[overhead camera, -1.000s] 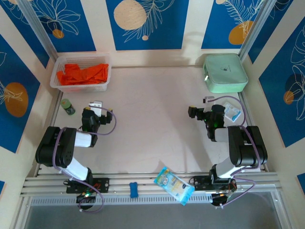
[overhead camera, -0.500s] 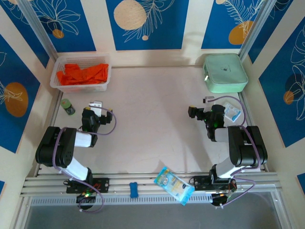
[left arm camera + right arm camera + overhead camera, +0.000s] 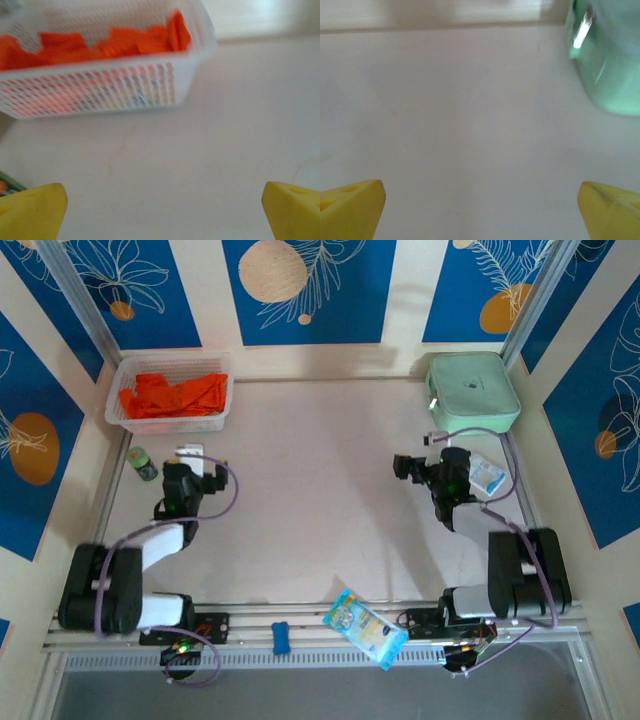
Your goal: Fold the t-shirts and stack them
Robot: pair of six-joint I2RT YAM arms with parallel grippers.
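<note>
The orange-red t-shirts lie bunched up inside the white basket; the basket sits in the far left corner of the table; the left gripper is near the basket, on the side closer to the arms, and points at its holey wall; its two yellow fingers stand wide apart with nothing between them, and it is not touching the basket or the shirts; a small green can stands just beside that gripper, also on the near side of the basket; the right gripper is far off to the right of the basket; its fingers are spread wide too and hold nothing; the mint-green case sits far to the right of the basket, by the same back edge; a shiny snack bag and a little blue thing lie much nearer the arms than the basket, on the front rail
</note>
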